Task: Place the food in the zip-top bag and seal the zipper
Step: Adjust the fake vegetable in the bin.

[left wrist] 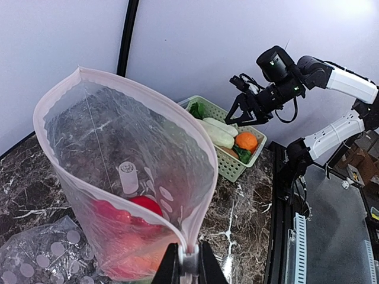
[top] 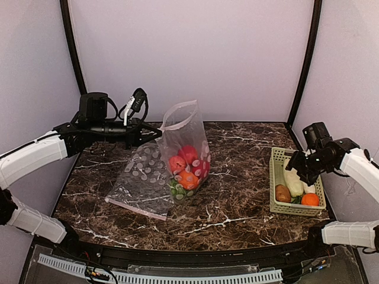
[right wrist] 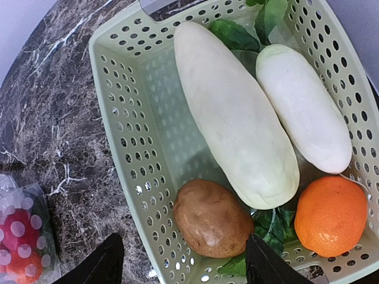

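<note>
Left hand (left wrist: 185,264) pinches zip-top bag (left wrist: 127,154) rim; right hand (right wrist: 187,260) (spread) over potato (right wrist: 212,218).

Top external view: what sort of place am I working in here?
Probably a purpose-built robot test booth, not a kitchen: plain pale walls with black corner poles enclose a dark marble-patterned tabletop, and toy produce sits in a pale green slotted plastic basket and a clear white-dotted plastic bag.

The desk (top: 237,207) is dark brown veined white, the zip-top bag (top: 186,127) clear with white dots and a pinkish zipper (left wrist: 106,78) over red apples (top: 188,154), an orange fruit (top: 189,179) and green grapes (top: 176,190), and the right-edge basket (right wrist: 136,118) pale green around white radishes (right wrist: 237,118), a brown potato (right wrist: 212,218), an orange (right wrist: 330,214) and dark green leaves (right wrist: 269,228).
</note>
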`<move>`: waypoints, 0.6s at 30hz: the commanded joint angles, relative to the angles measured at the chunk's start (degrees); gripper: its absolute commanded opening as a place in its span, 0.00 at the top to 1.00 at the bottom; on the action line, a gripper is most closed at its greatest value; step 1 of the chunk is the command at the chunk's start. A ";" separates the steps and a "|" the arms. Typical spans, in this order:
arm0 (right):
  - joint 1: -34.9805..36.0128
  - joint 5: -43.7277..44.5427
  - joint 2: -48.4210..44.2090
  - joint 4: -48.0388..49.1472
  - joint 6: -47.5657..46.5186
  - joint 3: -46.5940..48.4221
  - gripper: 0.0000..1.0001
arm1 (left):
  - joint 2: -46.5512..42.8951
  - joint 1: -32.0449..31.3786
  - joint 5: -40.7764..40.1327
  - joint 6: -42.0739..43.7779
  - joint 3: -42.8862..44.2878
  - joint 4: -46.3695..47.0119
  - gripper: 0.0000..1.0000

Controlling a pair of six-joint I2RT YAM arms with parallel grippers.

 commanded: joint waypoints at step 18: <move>0.26 -4.69 -3.17 4.36 20.36 -14.25 0.09 | 0.15 -8.50 -0.04 2.02 -0.62 0.21 0.99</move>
